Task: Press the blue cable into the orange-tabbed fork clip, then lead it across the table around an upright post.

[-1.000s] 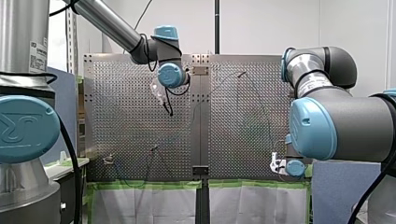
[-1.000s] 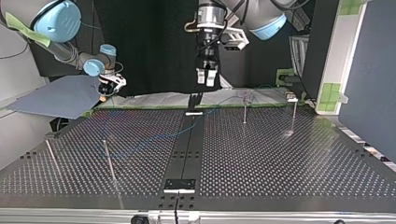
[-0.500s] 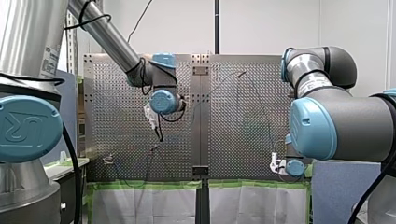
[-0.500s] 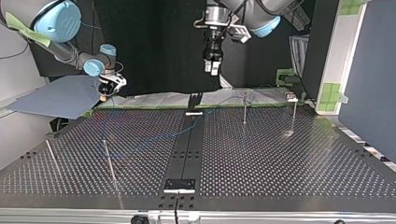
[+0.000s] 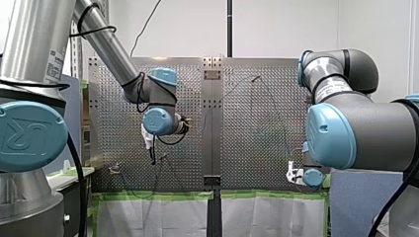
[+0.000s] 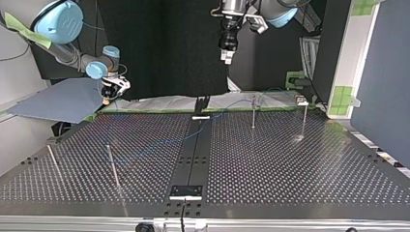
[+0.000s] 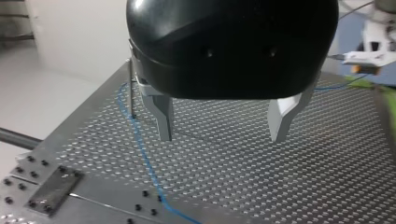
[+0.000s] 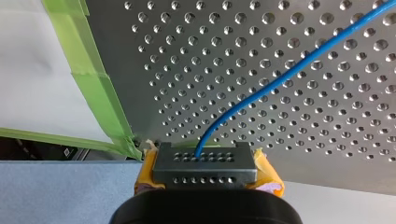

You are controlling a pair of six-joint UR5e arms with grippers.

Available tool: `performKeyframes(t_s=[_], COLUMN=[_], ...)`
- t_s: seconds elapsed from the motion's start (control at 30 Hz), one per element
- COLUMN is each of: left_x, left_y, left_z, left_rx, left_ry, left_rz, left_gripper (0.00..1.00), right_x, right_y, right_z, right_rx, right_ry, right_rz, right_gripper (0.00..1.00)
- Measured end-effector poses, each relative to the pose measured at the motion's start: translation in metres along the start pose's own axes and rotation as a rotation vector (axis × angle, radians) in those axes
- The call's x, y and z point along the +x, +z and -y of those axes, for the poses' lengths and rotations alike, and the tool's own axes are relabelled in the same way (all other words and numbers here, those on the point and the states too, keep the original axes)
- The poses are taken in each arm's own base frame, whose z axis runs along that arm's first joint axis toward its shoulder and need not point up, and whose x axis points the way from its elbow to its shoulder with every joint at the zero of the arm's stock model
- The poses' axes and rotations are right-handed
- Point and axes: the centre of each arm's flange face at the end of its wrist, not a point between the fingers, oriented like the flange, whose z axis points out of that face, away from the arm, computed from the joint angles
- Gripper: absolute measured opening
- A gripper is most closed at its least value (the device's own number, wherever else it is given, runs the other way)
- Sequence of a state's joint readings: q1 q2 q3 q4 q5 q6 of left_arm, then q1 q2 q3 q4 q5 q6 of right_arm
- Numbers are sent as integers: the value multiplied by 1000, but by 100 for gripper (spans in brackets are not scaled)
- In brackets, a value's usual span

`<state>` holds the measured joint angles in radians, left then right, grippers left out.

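Note:
The blue cable (image 6: 164, 141) lies slack across the perforated table (image 6: 290, 169). One end enters a black block (image 8: 205, 161), and my right gripper (image 8: 208, 171) is shut on that block with its yellow pads (image 8: 266, 170). It hangs at the table's edge, at the top view's far left (image 6: 107, 96). My left gripper (image 7: 223, 135) is open and empty, its metal fingers (image 7: 163, 116) well above the table. The cable (image 7: 142, 154) runs beside and under it. A small clip (image 6: 302, 101) stands at the top view's far right, beyond the left gripper (image 6: 226, 55).
Several thin upright posts stand on the table: one (image 6: 253, 113) near the clip, another (image 6: 304, 121) beside it, and two (image 6: 112, 164) at the top view's left. A dark strip (image 6: 193, 154) runs down the table's middle. Green tape (image 8: 93, 84) edges the table.
My left arm has swung from the table's far middle toward the near left in the front view; in the top view its gripper has risen and drifted right. The right arm has not moved.

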<state>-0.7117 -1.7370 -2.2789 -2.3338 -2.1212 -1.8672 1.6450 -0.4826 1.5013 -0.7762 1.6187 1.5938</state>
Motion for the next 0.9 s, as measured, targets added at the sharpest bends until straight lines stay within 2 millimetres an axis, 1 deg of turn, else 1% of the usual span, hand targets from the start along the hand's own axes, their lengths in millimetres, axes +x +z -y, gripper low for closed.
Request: performKeyframes(t_s=[0.27, 0.47, 0.9], left_x=[20, 31, 31], left_y=[-21, -35, -34], left_z=[-16, -29, -30], left_rx=[54, 75, 98], left_ry=[43, 46, 37], left_rz=[-31, -38, -20], left_gripper=[99, 99, 99], right_x=[-2, -2, -3], right_y=[-2, -2, -3], right_z=[0, 1, 4], right_rx=[-2, 0, 4], right_ry=[-15, -17, -24], right_rz=[19, 18, 21], right_gripper=[0, 0, 0])
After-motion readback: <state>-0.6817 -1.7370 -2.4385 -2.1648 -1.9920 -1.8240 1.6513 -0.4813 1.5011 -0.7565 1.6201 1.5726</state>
